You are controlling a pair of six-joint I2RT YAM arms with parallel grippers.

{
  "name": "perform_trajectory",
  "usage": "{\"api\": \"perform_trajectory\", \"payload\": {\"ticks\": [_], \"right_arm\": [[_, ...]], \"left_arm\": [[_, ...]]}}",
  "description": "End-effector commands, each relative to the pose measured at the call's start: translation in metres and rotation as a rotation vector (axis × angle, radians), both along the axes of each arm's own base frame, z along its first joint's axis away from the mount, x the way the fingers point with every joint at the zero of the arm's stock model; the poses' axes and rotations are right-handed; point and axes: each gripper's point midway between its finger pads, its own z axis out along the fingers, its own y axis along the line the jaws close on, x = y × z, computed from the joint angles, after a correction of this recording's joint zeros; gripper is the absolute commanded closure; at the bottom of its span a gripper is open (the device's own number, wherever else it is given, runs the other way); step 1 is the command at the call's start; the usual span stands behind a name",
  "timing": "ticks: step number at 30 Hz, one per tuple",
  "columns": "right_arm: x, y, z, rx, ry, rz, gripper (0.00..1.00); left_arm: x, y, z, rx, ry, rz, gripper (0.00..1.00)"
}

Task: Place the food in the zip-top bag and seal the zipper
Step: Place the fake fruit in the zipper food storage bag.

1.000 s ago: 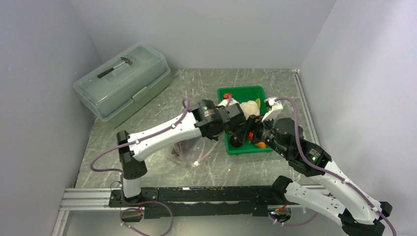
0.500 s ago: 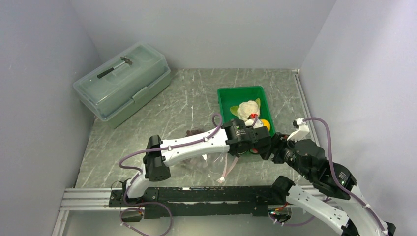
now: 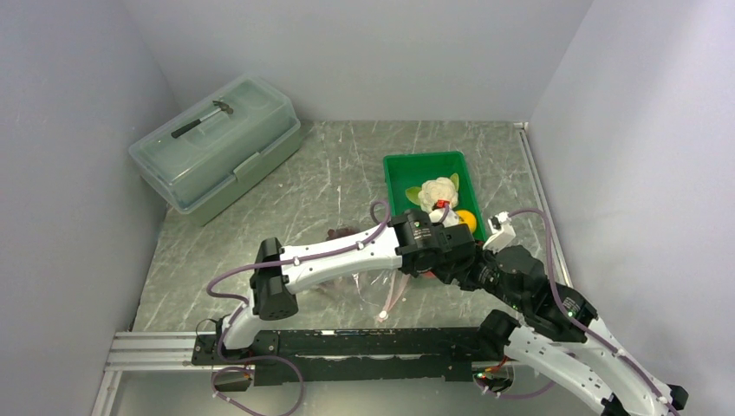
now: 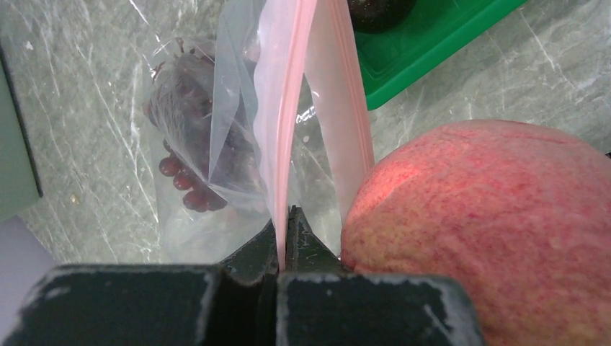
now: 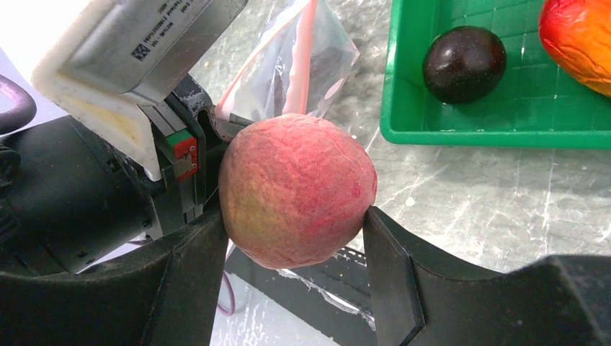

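Observation:
My left gripper (image 4: pixel 287 216) is shut on the pink zipper strip (image 4: pixel 288 108) of the clear zip-top bag (image 4: pixel 216 130) and holds its mouth up. The grape bunch (image 4: pixel 189 137) lies inside the bag. My right gripper (image 5: pixel 294 238) is shut on the pink-red peach (image 5: pixel 297 189), right beside the left gripper and the bag's mouth; the peach fills the right of the left wrist view (image 4: pixel 490 223). In the green tray (image 3: pixel 407 169) lie the cauliflower (image 3: pixel 438 191), the orange (image 3: pixel 467 218), the dark plum (image 5: pixel 464 63) and the red-orange pepper (image 5: pixel 580 40).
A large translucent lidded box (image 3: pixel 217 152) with a tool on its lid stands at the back left. Grey walls close in the table on three sides. A black rail (image 3: pixel 347 347) runs along the near edge.
Both grippers have pulled back from the tray toward the near edge. The left one brought the bag's mouth there, and the right one brought the peach beside it.

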Motion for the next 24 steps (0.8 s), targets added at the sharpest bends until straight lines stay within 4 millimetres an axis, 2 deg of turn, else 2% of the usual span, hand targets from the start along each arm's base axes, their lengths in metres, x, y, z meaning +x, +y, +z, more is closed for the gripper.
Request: {"api": "perform_trajectory", "payload": {"ticks": [1,16,24], "right_arm": [[0.008,0.018,0.037,0.124,-0.079,0.026,0.85],[0.028,0.02,-0.001,0.005,-0.005,-0.051,0.85],[0.036,0.02,-0.014,-0.035,0.017,-0.085,0.85]], "left_arm": [[-0.004,0.002,0.019,-0.064,-0.017,0.013,1.0],[-0.008,-0.002,0.054,-0.199,-0.017,-0.027,0.98],[-0.01,0.01,0.063,-0.22,-0.028,-0.012,0.98]]}}
